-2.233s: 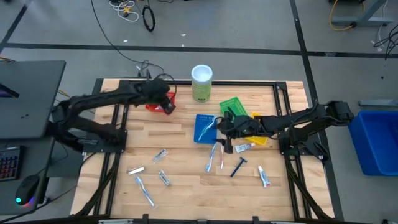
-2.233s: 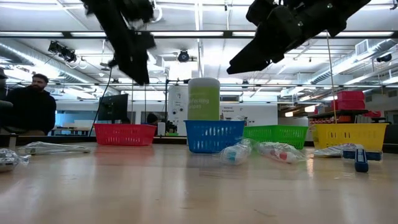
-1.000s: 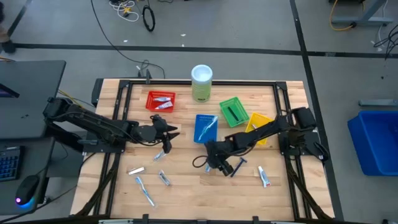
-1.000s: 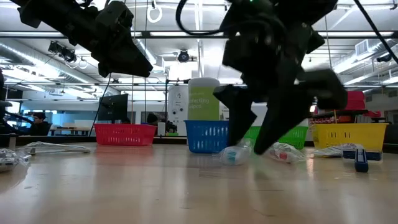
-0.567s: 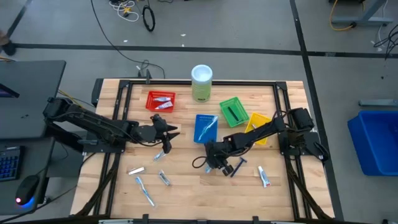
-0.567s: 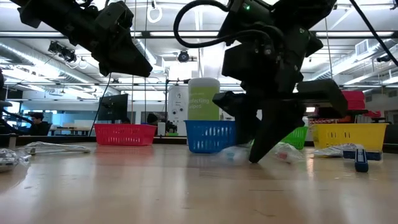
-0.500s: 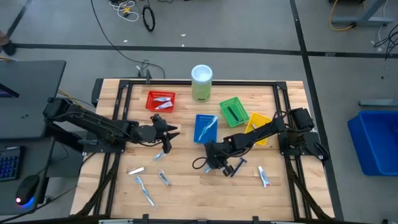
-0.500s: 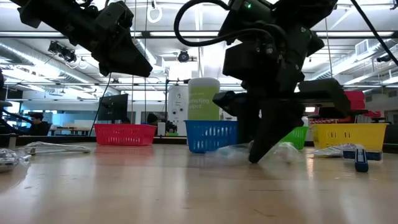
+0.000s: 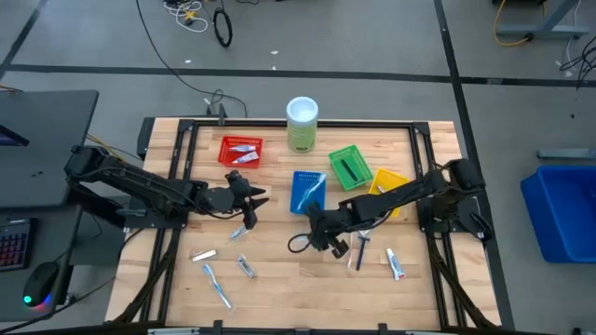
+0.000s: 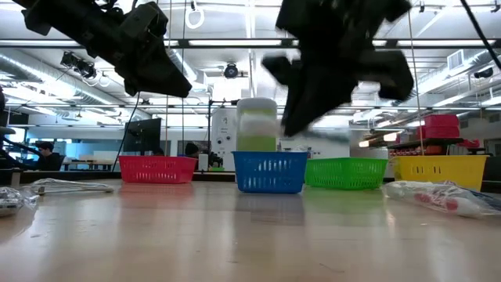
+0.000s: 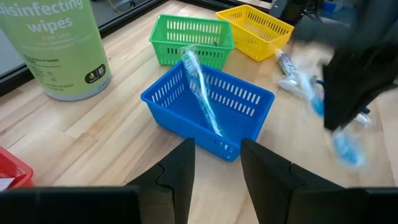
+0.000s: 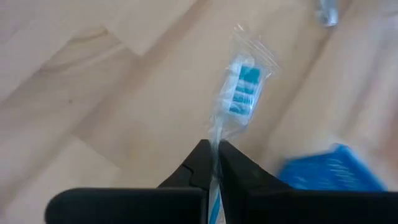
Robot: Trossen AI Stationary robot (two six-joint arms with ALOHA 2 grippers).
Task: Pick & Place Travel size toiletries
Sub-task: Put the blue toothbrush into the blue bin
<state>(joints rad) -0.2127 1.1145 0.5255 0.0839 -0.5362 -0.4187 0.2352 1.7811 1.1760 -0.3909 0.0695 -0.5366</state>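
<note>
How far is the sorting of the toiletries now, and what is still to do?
Partly done: the red basket, blue basket and green basket each already hold something. In hand: the right gripper is shut on a wrapped toothbrush, lifted above the table. Left: items lie loose on the table, such as a white tube. The left gripper hovers empty.

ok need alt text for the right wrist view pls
The right claw, shut, pinches a clear plastic-wrapped toothbrush with a blue and white head, holding it above the pale wooden table. A blurred blue mesh basket sits at one edge.
</note>
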